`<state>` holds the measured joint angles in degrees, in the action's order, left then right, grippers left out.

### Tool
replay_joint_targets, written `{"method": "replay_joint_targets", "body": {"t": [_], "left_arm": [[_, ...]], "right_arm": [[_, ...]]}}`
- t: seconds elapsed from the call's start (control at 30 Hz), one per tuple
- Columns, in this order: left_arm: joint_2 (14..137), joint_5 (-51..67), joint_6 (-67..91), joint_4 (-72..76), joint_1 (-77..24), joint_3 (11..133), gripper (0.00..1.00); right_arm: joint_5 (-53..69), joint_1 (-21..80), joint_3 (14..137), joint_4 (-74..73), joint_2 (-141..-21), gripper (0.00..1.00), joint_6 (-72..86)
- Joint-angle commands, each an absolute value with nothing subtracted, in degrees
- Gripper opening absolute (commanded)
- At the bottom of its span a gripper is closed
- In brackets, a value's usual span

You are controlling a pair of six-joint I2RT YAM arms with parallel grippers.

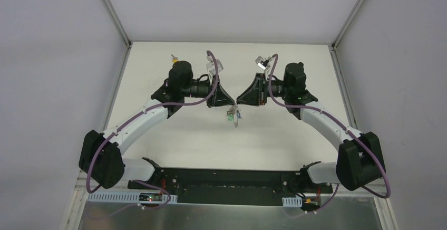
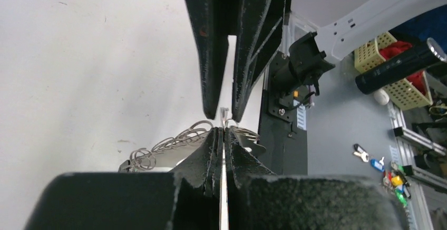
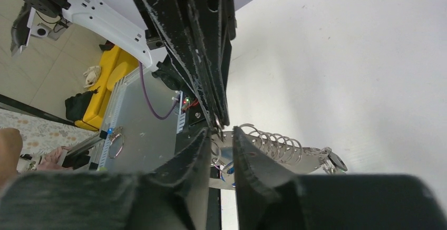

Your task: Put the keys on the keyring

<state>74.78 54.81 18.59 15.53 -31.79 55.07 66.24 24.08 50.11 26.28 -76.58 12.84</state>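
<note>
Our left pincer (image 2: 223, 135) clenches the pale silver oval keyring (image 1: 237, 115), green-headed key (image 1: 230, 118) dangling beneath; right pincer (image 3: 222, 136) slightly parted.

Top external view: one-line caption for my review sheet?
Left pincer and right pincer meet tip to tip above the table, key bunch dangling beneath them; a yellow-headed key lies apart at rear left.

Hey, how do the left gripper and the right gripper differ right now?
The left gripper is shut, fingers pressed together; the right gripper has its fingers slightly apart. The left gripper reaches in from the left, the right gripper from the right. Both are black and meet tip to tip by the keys.
</note>
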Motion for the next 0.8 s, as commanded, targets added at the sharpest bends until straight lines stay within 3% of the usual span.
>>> {"method": "replay_joint_targets", "body": {"t": [0.0,0.1,0.17,0.37,0.77], "left_arm": [[70.44,52.43,-0.8,-3.41,-32.76,60.24,0.0],[68.56,47.62,-13.54,-15.42,-33.36,63.23,0.0],[67.62,43.77,-22.81,-22.66,-34.4,65.1,0.0],[64.63,33.57,-37.84,-32.47,-38.25,65.79,0.0],[60.99,27.77,-43.45,-35.23,-39.02,64.78,0.0]], "right_arm": [[66.59,23.65,52.21,18.47,-74.55,0.31,2.39],[66.37,23.35,54.05,10.94,-73.82,0.47,-5.04],[66.31,23.11,54.62,8.11,-73.3,0.53,-7.8],[65.77,21.53,54.37,7.12,-72.18,0.55,-8.97],[63.19,21.26,54.39,7.2,-72.24,0.55,-8.47]]}}
